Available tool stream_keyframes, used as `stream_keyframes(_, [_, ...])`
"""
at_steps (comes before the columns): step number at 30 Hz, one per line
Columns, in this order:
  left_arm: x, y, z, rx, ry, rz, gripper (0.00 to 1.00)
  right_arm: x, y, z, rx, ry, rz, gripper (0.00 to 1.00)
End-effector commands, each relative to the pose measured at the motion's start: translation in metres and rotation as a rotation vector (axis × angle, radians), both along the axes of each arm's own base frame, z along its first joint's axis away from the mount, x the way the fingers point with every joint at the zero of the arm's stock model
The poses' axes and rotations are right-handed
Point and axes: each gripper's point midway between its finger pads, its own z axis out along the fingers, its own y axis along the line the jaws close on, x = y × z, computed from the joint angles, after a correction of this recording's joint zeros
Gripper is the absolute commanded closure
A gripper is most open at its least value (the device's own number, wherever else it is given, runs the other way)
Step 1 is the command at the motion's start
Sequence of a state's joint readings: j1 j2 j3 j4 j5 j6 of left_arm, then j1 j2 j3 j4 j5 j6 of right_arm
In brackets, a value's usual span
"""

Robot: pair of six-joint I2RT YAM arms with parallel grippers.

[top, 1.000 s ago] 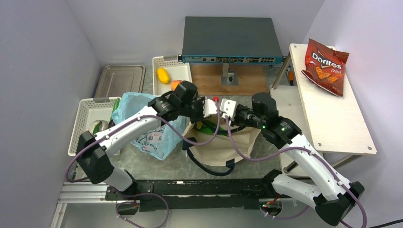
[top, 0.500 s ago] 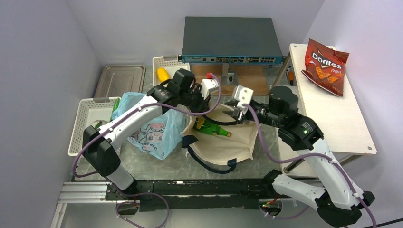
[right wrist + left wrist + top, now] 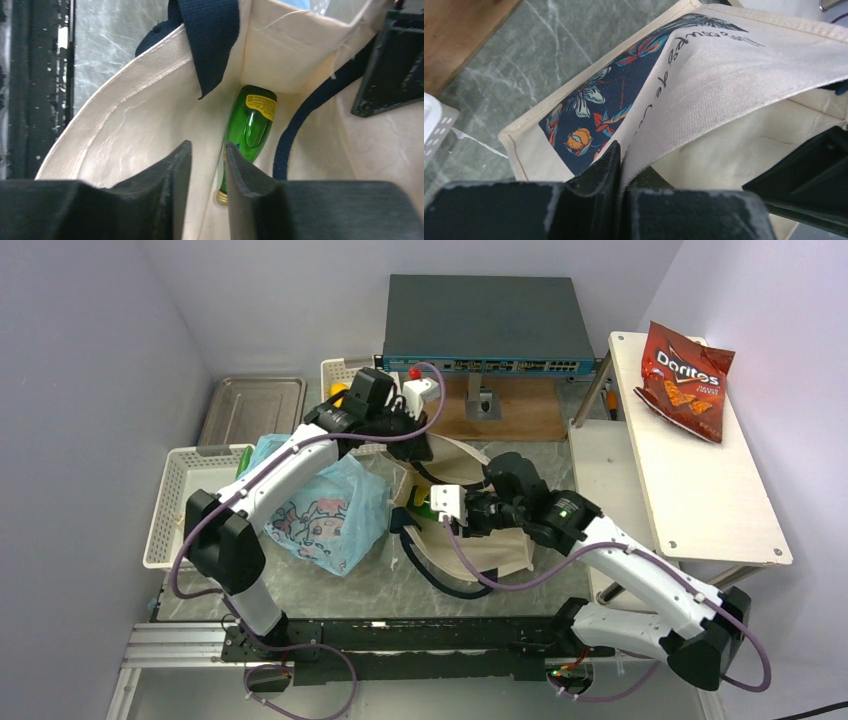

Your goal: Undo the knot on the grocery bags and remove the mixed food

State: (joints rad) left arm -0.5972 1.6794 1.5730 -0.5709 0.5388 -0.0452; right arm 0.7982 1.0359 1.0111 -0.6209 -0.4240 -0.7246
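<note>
Inside the mouth of the stiff beige canvas tote [image 3: 500,548], the right gripper [image 3: 207,150] is held with jaws slightly apart on nothing, a green glass bottle [image 3: 250,120] lying just beyond them. Just left of the tote lies the crinkly light-blue plastic grocery bag [image 3: 335,510], its knot not made out, beneath the left arm, which is judged the nearer. At the tote's far rim the left gripper [image 3: 621,150] is clamped on the canvas edge.

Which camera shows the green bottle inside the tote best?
Right wrist: the green bottle lies mostly in view inside the tote, label readable. Top external shows only a green sliver beside the right wrist; left wrist shows tote cloth, no bottle.
</note>
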Motion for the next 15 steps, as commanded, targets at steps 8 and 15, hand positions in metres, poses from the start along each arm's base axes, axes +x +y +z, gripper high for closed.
stream_keyframes(8, [0.047,-0.013,0.021,-0.105,-0.054,0.0,0.98,0.065,0.016,-0.057,-0.08,-0.057,-0.119,0.48])
stream_keyframes(15, [0.053,-0.006,0.019,-0.118,-0.056,0.006,1.0,0.091,0.0,-0.082,-0.133,0.025,-0.237,0.44])
